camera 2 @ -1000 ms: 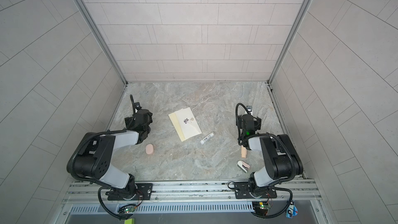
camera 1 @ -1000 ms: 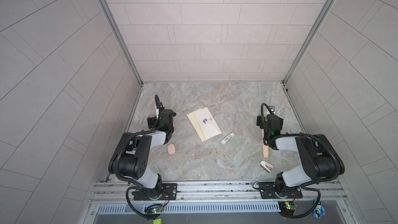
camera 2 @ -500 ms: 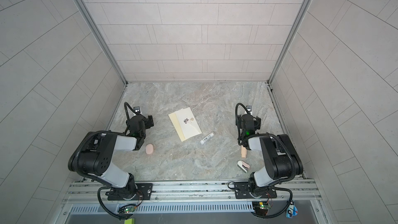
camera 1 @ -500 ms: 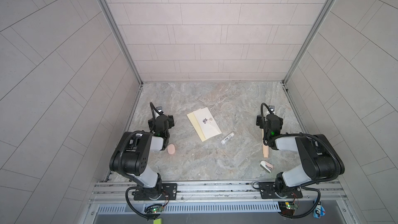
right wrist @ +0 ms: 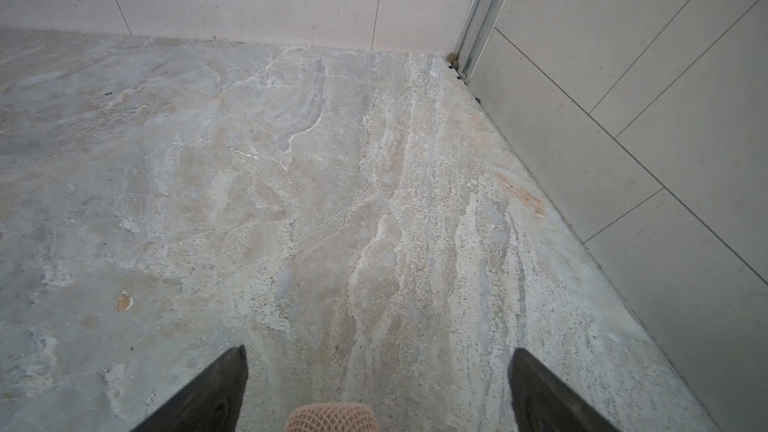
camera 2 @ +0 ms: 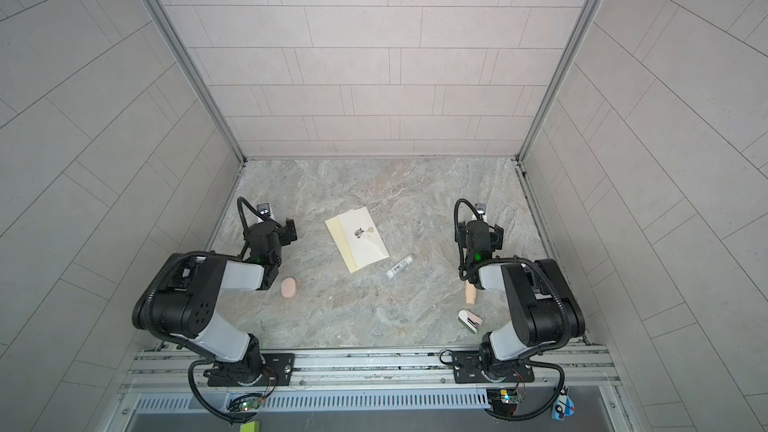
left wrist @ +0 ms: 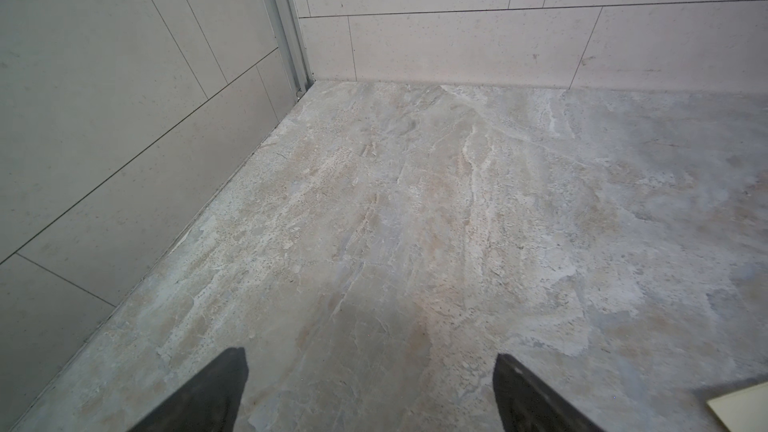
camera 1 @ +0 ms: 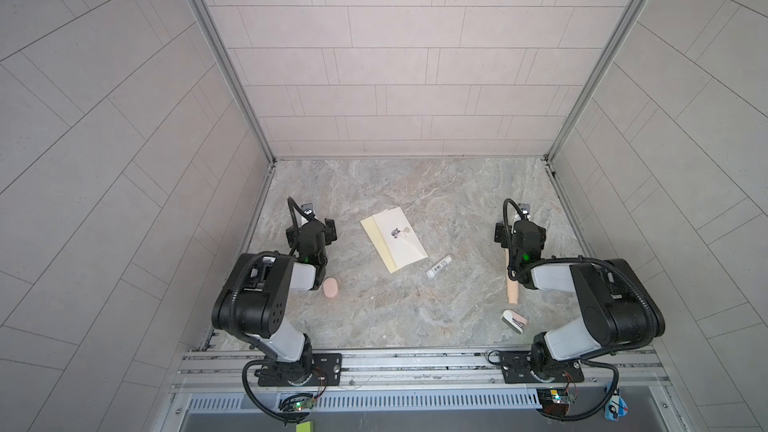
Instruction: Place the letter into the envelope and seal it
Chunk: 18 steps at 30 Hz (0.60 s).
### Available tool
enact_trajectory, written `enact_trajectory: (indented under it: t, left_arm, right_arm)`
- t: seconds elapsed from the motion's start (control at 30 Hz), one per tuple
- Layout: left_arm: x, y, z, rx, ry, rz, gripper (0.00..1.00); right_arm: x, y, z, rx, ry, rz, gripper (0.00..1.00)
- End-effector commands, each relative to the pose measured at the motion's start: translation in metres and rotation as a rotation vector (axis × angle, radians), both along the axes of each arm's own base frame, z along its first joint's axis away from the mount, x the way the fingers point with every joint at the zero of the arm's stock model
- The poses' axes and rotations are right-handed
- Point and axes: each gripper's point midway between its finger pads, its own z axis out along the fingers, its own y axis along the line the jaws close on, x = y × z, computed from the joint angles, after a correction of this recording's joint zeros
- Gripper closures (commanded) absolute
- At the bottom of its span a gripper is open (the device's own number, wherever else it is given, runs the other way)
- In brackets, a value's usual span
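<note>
The cream envelope [camera 1: 402, 239] [camera 2: 365, 238] with a small dark mark lies flat mid-table in both top views, on top of a pale yellow paper [camera 1: 376, 238]. The letter shows as a separate sheet. My left gripper [camera 1: 311, 229] [camera 2: 269, 229] rests low at the left, well apart from the envelope, and it is open with bare table between its fingertips [left wrist: 370, 357]. My right gripper [camera 1: 519, 229] [camera 2: 478, 231] rests at the right, also open [right wrist: 378, 353] and holding nothing.
A white tube with a barcode [camera 1: 439, 266] lies just right of the papers. A pink oval block [camera 1: 331, 287] sits by the left arm. A beige stick [camera 1: 512, 284] lies under the right gripper, its netted end [right wrist: 331, 417] between the fingers. A small white-and-pink item [camera 1: 514, 320] lies nearer the front. Tiled walls close in three sides.
The left gripper has swung slightly to the left and its cable has shifted with it. The right arm and the papers have not moved.
</note>
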Motion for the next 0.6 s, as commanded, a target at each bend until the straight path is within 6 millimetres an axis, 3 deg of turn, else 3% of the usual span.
enact_trajectory:
  t: [0.0, 0.57]
  left_arm:
    - [0.0005, 0.0007, 0.0024, 0.016, -0.011, -0.004, 0.0]
    - [0.0012, 0.0005, 0.0024, 0.011, -0.011, -0.006, 0.0]
  right_arm:
    - [0.0043, -0.0006, 0.0042, -0.015, -0.006, 0.0, 0.0]
    - [0.0048, -0.0004, 0.0049, -0.01, -0.004, 0.002, 0.0]
